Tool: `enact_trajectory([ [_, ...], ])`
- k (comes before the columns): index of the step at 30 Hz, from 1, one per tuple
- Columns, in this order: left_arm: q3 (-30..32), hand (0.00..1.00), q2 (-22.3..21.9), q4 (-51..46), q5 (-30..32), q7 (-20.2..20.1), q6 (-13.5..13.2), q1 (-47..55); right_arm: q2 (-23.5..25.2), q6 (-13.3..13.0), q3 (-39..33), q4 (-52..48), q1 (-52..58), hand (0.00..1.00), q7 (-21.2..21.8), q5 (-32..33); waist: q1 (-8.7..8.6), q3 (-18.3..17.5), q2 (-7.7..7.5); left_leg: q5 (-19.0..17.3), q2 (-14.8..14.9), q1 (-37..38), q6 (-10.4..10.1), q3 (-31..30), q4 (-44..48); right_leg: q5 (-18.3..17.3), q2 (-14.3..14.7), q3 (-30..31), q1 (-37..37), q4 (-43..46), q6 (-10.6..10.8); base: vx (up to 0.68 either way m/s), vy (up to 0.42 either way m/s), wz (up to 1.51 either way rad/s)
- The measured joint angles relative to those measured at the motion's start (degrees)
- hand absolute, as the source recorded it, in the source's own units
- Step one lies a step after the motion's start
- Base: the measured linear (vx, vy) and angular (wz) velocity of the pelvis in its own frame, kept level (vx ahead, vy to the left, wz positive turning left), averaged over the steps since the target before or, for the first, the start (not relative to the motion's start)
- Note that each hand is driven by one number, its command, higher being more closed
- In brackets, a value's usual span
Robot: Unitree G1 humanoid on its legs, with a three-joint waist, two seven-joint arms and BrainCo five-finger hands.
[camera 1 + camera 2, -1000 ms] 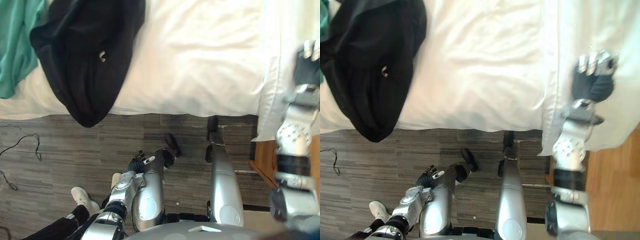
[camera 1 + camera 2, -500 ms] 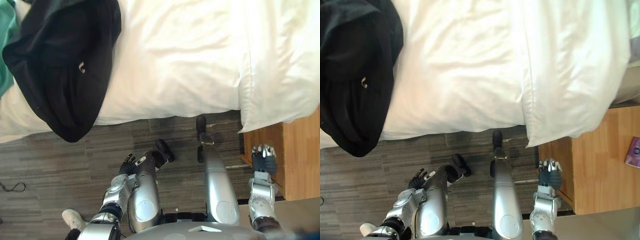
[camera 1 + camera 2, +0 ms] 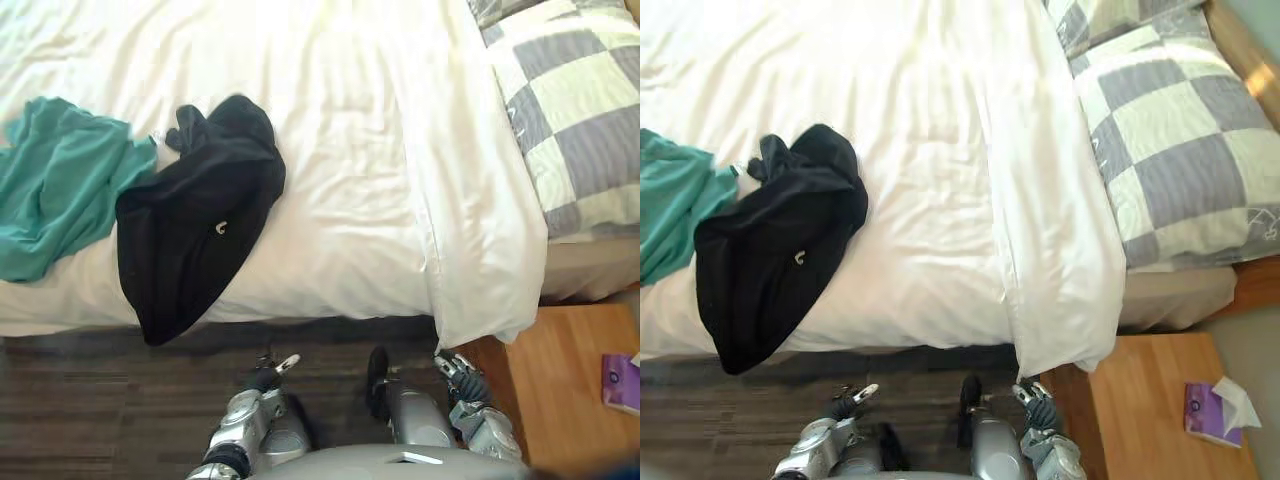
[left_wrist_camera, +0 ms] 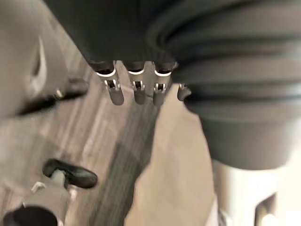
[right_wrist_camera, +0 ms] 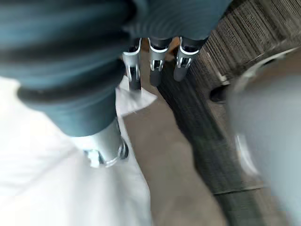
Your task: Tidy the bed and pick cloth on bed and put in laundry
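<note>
A black cloth (image 3: 200, 225) lies crumpled on the white bed (image 3: 340, 150), one end hanging over the front edge. Left of it and touching it lies a teal cloth (image 3: 50, 195). The white duvet's turned-back edge (image 3: 480, 250) drapes over the bed's right front corner. My left hand (image 3: 268, 372) hangs low in front of the bed, its fingers (image 4: 136, 92) straight and empty above the floor. My right hand (image 3: 458, 375) hangs below the duvet corner, fingers (image 5: 157, 66) straight, holding nothing.
A grey and cream checked pillow (image 3: 580, 120) lies at the head of the bed on the right. A wooden nightstand (image 3: 560, 390) stands at the lower right, with a purple tissue pack (image 3: 1212, 412) on it. Dark wood-pattern floor (image 3: 90, 410) runs along the bed's front.
The camera has tilted up, so more of the bed shows. My right hand has left the duvet's edge, dropped beside the nightstand and uncurled. The left hand still hangs low.
</note>
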Motion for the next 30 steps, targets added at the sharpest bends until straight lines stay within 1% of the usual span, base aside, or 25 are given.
enact_trajectory([
  [1,0.59,0.0,-0.25,-0.36,0.04,0.14,0.1,-0.02,-0.3,0.76,0.55,0.63,-0.11,0.0,0.03,-0.1,-0.01,0.46,0.42,-0.3,1.27,-1.6,-0.52,-1.02,4.95,-0.79,-0.29,-0.64,1.03,0.55,0.34,0.05,-0.062,0.74],
  [3,4.5,0.0,-0.73,-1.95,-0.73,0.59,-1.24,-0.27,-1.48,2.62,2.34,0.4,-0.64,0.0,-0.27,0.55,0.35,1.62,0.82,2.39,6.99,-10.93,-4.41,-6.98,28.49,-2.9,-1.12,-1.62,4.3,2.4,0.43,0.0,0.001,0.34],
  [5,6.64,0.0,-0.63,-2.15,-2.54,1.49,-2.64,0.05,-2.11,3.15,3.03,0.39,-1.23,0.0,-0.71,2.04,1.28,1.4,1.55,2.28,8.89,-13.52,-3.5,-9.45,33.76,-4.27,-2.74,-0.92,4.85,4.95,0.76,0.02,0.106,-0.29],
  [7,9.48,0.0,-0.44,-2.01,-2.48,2.13,-3.47,1.28,-2.18,3.78,3.15,0.29,-1.78,0.0,-0.67,2.51,1.27,1.27,1.4,1.36,12.17,-12.02,0.71,-10.28,28.19,-4.06,-4.65,2.39,4.45,5.97,1.21,0.08,0.274,-0.63],
  [9,11.31,0.0,-0.48,-1.15,-2.5,1.98,-3.49,1.95,-1.92,3.92,1.9,1.17,-1.85,0.0,-0.63,1.66,1.17,0.97,0.83,2.96,14.5,-8.05,2.97,-12.61,19.43,-2.91,-6.15,6.1,3.92,5.97,3.19,0.11,0.408,-0.71],
  [10,11.81,0.0,-0.44,0.35,-2.53,2.0,-3.49,2.1,-2.14,3.74,0.27,2.53,-2.03,0.0,-0.65,1.3,0.95,0.05,0.62,6.91,15.37,-4.56,4.81,-16.78,11.62,-2.04,-7.53,8.56,2.54,6.34,5.96,0.07,0.448,-0.7],
  [11,11.74,0.0,-0.45,1.01,-2.53,1.99,-3.5,2.13,-2.5,3.69,-0.11,3.14,-2.22,0.0,-0.64,1.31,0.87,-0.36,0.59,9.68,15.22,-2.99,5.87,-18.8,7.77,-1.54,-8.17,9.74,2.02,6.09,7.13,0.02,0.618,-0.57],
  [12,11.03,0.0,-0.51,2.1,-2.55,1.98,-3.57,2.16,-3.21,3.73,-0.61,4.32,-2.69,0.0,-0.6,1.3,0.75,-1.55,0.92,17.19,14.07,-0.95,7.71,-21.25,2.46,-0.7,-8.7,11.15,1.14,5.19,9.31,-0.03,0.602,-0.51],
  [13,9.46,0.0,0.16,3.2,-2.52,2.03,-3.55,2.31,-3.84,3.76,-0.9,6.95,-4.08,0.0,-0.68,1.22,0.29,-2.9,0.05,12.92,11.04,0.97,0.88,-22.13,-0.51,0.84,-10.16,14.48,0.96,1.93,11.76,-0.03,0.495,-0.35],
  [14,8.21,0.0,1.08,3.68,-2.46,2.04,-3.52,2.62,-3.48,3.8,-0.5,8.15,-4.54,0.0,-0.52,0.76,-0.32,-3.58,-0.04,11.4,10.64,0.84,-1.9,-21.91,-1.46,1.49,-10.05,15.29,1.36,-0.01,12.4,-0.02,0.498,-0.06],
  [15,5.32,0.0,2.63,4.46,-2.19,2.05,-3.22,2.77,-2.49,3.58,-0.4,9.15,-4.47,0.0,-0.61,-0.71,-1.7,-4.26,-0.86,8.55,10.19,1.05,-8.22,-20.18,-2.54,4.38,-9.83,15.27,2.81,-3.41,12.32,-0.03,0.441,0.05],
  [16,3.15,0.0,3.51,4.55,-2.01,2.03,-2.54,2.82,-2.36,3.58,-0.46,9.64,-4.63,0.0,-0.72,-0.94,-1.59,-4.32,-0.96,4.47,10.0,2.28,-10.22,-18.9,-3.1,9.15,-10.24,15.37,4.07,-7.23,13.16,-0.05,0.536,-0.15],
  [17,2.11,0.0,4.14,5.08,-2.04,2.01,-2.02,2.97,-2.23,3.58,-0.43,10.07,-4.77,0.0,-0.77,-0.94,-1.25,-4.52,-1.39,3.32,9.5,2.91,-10.26,-17.85,-3.44,11.68,-10.63,15.73,4.05,-8.38,13.02,-0.15,0.442,-0.67],
  [18,0.16,0.0,5.22,6.66,-1.98,2.05,-0.97,2.59,-2.09,3.33,0.17,10.58,-5.13,0.0,-0.8,-1.19,0.07,-4.76,-1.27,3.52,8.27,4.65,-9.77,-14.53,-4.89,17.99,-10.96,15.74,2.63,-9.0,9.84,-0.15,0.321,-0.77],
  [19,-0.61,0.0,5.24,6.69,-1.98,2.02,-0.53,3.05,-2.59,3.06,1.1,10.56,-5.67,0.0,-0.62,-2.03,0.47,-4.98,-0.75,3.89,8.3,6.05,-9.37,-12.46,-6.19,22.11,-10.48,14.76,2.33,-9.96,7.42,-0.19,0.34,-1.0],
  [20,-1.77,0.0,5.14,6.61,-2.05,1.95,-0.39,4.1,-3.55,2.83,4.37,10.47,-6.0,0.0,0.0,-4.0,0.52,-5.49,0.39,5.14,8.56,8.52,-8.51,-9.29,-9.14,24.44,-9.9,9.26,2.2,-10.05,5.22,-0.14,0.288,-0.7],
  [21,-2.45,0.0,5.41,6.55,-2.05,1.9,-0.29,4.35,-3.44,2.49,6.17,10.23,-6.19,0.0,0.68,-4.99,0.19,-5.73,0.63,5.92,8.31,9.32,-8.09,-8.57,-10.34,21.12,-8.98,4.9,2.53,-5.93,5.53,-0.14,0.281,-0.49],
  [22,-3.72,0.0,5.72,6.46,-1.98,1.5,0.41,4.1,-3.17,2.56,8.15,10.12,-6.42,0.0,1.55,-5.15,0.09,-6.01,0.98,6.72,8.44,9.23,-7.66,-8.53,-11.17,13.01,-6.81,1.12,3.11,-0.47,5.95,-0.11,0.211,-0.11],
  [23,-5.18,0.0,5.92,6.38,-1.87,1.18,1.58,3.42,-2.75,2.61,9.52,10.17,-7.09,0.0,2.05,-5.4,0.23,-6.07,1.1,7.78,8.09,8.69,-7.31,-8.71,-12.01,6.75,-4.2,0.58,3.39,3.37,6.09,-0.1,0.128,0.03],
  [25,-7.07,0.0,5.79,6.42,-1.59,1.3,3.73,2.65,-2.31,2.27,10.05,10.18,-7.32,0.0,3.24,-6.67,0.05,-6.12,0.87,9.34,6.25,8.58,-6.95,-9.49,-13.87,-2.3,-1.29,1.58,5.55,4.19,5.94,-0.09,0.046,0.13],
  [26,-7.11,0.0,5.98,6.47,-1.38,1.31,4.28,2.33,-2.46,1.8,10.71,10.17,-7.63,0.0,3.6,-7.4,-0.03,-6.08,0.46,9.69,5.51,8.56,-6.93,-10.17,-14.3,-5.03,-1.07,1.92,6.77,2.77,5.24,-0.1,-0.024,0.34],
  [27,-7.23,0.0,5.71,6.44,-1.41,1.5,5.18,1.72,-3.13,1.19,11.56,10.52,-7.55,0.0,4.11,-7.81,-0.18,-5.67,1.69,11.03,5.17,8.94,-5.41,-11.39,-15.65,-5.18,-0.93,1.2,7.78,1.7,4.98,-0.11,-0.056,0.51],
  [28,-7.95,0.0,4.9,6.43,-1.51,1.66,5.42,1.4,-3.34,0.69,11.94,10.71,-7.28,0.0,4.55,-8.09,-0.49,-5.75,2.02,11.7,4.24,8.45,-3.29,-11.6,-16.65,-5.2,-1.47,0.25,7.94,1.22,4.7,-0.09,-0.054,0.52],
  [29,-8.37,0.0,4.69,6.41,-1.63,1.88,5.44,0.88,-3.69,0.51,11.98,10.71,-7.41,0.0,4.77,-8.55,-0.42,-5.56,2.21,10.78,3.52,7.89,-2.02,-12.1,-15.76,-5.24,-2.01,-0.2,7.98,1.2,4.64,-0.07,-0.036,0.52],
  [30,-8.58,0.0,4.38,6.43,-2.16,2.27,5.29,0.32,-3.87,0.28,12.47,10.75,-7.75,0.0,5.35,-9.12,-0.03,-5.34,2.45,8.75,2.52,5.08,0.83,-13.7,-11.59,-5.34,-3.01,-0.77,8.08,1.09,4.48,-0.04,-0.022,0.66],
])
